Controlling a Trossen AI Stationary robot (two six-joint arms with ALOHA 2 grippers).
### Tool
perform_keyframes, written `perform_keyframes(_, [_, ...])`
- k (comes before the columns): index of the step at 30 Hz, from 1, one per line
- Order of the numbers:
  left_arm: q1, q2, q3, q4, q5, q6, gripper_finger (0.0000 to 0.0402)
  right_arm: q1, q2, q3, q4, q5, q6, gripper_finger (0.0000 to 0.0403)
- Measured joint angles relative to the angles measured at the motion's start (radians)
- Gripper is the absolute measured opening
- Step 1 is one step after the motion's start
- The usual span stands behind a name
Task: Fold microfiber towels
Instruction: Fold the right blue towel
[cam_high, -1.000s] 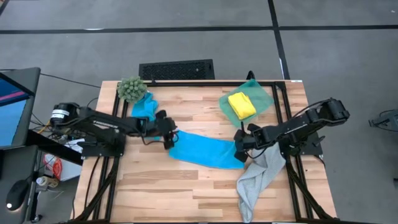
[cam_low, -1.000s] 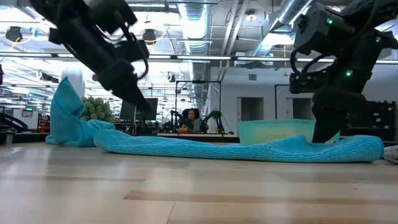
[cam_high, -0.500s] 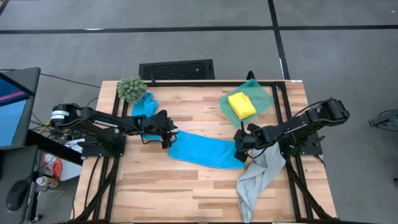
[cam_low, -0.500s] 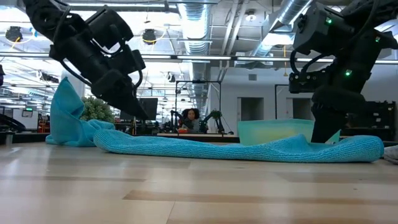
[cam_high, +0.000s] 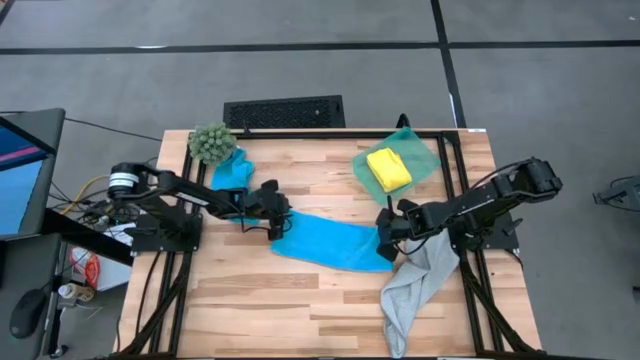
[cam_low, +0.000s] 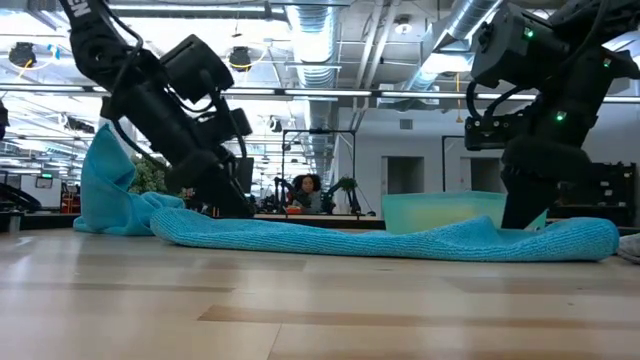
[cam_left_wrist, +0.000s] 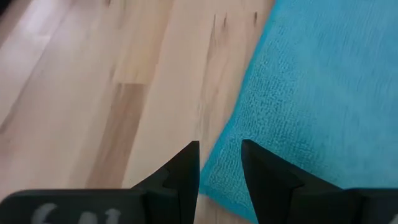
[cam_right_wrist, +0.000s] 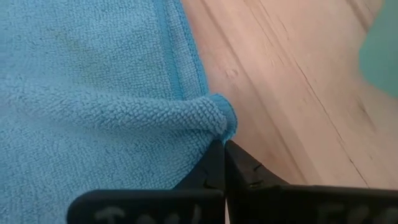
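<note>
A bright blue towel (cam_high: 330, 243) lies spread flat across the middle of the table; it also shows in the low view (cam_low: 400, 240). My left gripper (cam_high: 283, 222) is open, low at the towel's left end, and its fingers stand on either side of the towel's corner edge (cam_left_wrist: 219, 163). My right gripper (cam_high: 385, 236) is shut on the towel's right end. A second blue towel (cam_high: 232, 172) lies crumpled at the far left. A yellow towel (cam_high: 389, 168) lies folded in the green bin (cam_high: 422, 152). A pale grey towel (cam_high: 415, 285) lies at the near right. My left gripper: I cannot tell whether its fingers (cam_left_wrist: 186, 168) touch the towel or the table. My right gripper pinches the blue towel's right far corner (cam_right_wrist: 219, 118) between its two fingers, slanting down from the table's right. The cloth puckers into a small fold at the fingers. The rest of the towel lies on the table.
A fuzzy green ball-shaped plant (cam_high: 211, 143) stands at the far left corner, beside the second blue towel. A black keyboard (cam_high: 284, 111) lies beyond the far edge. Bare wood shows along the near edge (cam_high: 290, 310).
My left gripper has gone down and a little toward the table's right, onto the blue towel's left end. The towel and my right gripper have stayed where they were.
</note>
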Motion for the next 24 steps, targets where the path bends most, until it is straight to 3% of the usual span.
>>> perform_keyframes(9, [0.014, 0.033, -0.001, -0.024, 0.037, 0.013, 0.0105, 0.0, 0.0, 0.0, 0.001, -0.005, 0.0, 0.0011])
perform_keyframes(17, [0.015, 0.031, 0.0, -0.06, 0.032, 0.004, 0.0012, 0.0, 0.0, 0.0, 0.001, -0.005, 0.0, 0.0011])
perform_keyframes(24, [0.004, -0.031, 0.048, -0.203, 0.014, -0.064, 0.0001, 0.0, 0.0, 0.0, 0.0, -0.006, 0.0, 0.0011])
